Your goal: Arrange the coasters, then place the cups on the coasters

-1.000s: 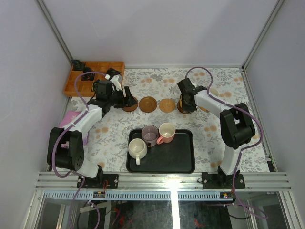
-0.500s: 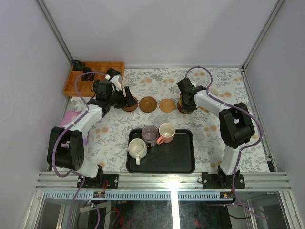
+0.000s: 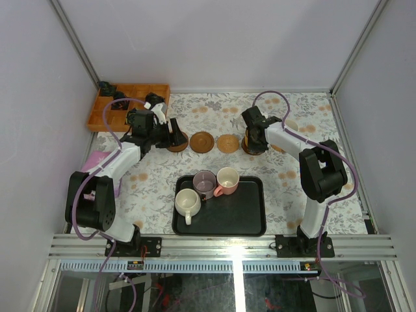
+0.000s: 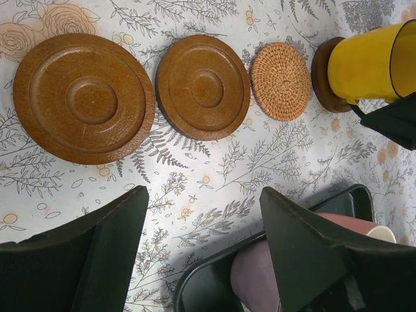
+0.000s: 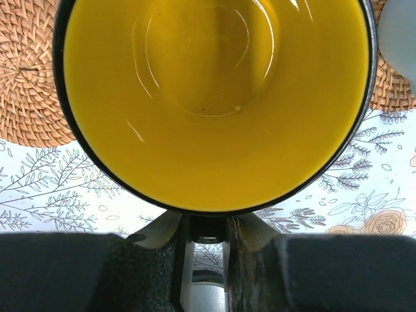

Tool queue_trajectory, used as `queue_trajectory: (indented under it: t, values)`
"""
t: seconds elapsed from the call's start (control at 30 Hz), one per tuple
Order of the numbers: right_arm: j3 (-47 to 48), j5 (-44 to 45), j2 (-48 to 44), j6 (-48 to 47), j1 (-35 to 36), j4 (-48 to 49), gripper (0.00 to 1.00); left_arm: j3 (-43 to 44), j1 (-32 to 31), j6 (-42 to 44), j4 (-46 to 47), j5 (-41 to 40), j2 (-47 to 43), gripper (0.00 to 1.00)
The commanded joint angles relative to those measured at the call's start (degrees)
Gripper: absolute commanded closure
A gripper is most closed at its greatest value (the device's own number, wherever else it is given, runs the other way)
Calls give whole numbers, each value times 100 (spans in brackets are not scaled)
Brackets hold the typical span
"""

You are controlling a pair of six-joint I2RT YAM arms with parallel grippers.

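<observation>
Four coasters lie in a row: two brown wooden discs [image 4: 84,97] [image 4: 203,86], a woven one [image 4: 281,80] and a dark one [image 4: 323,75]. The yellow cup [image 5: 214,97] stands on the dark coaster, and my right gripper [image 5: 208,247] is shut on its handle. A pale cup [image 5: 398,26] rests on another woven coaster [image 5: 393,78] beside it. My left gripper [image 4: 205,253] hangs open and holds nothing, over the leftmost coaster. The cream cup [image 3: 188,201], the mauve cup [image 3: 205,182] and the pink cup [image 3: 227,177] stand in the black tray [image 3: 250,214].
An orange wooden organizer [image 3: 127,104] sits at the back left corner, and a pink object [image 3: 97,162] lies by the left arm. Pale walls close in the flowered tablecloth on three sides.
The left gripper has shifted very slightly over the leftmost coaster. The right arm, the cups and the coasters have stayed put.
</observation>
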Motion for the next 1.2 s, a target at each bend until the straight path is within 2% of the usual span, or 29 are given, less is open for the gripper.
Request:
queue_trajectory:
  t: [0.0, 0.13, 0.37, 0.8, 1.17]
  values:
    - [158, -80, -185, 62, -7, -118, 100, 4, -19, 117, 145, 13, 40, 30]
    - [187, -132, -133, 63, -7, -135, 98, 13, -20, 98, 153, 35, 65, 30]
    - [135, -117, -166, 121, -4, -180, 68, 3, -19, 95, 159, 43, 42, 30]
    - [42, -123, -273, 162, -7, -268, 56, -4, -15, 82, 168, 68, 66, 30]
    - [-256, -302, -748, 443, 2, -456, 52, -16, -22, 86, 171, 65, 33, 29]
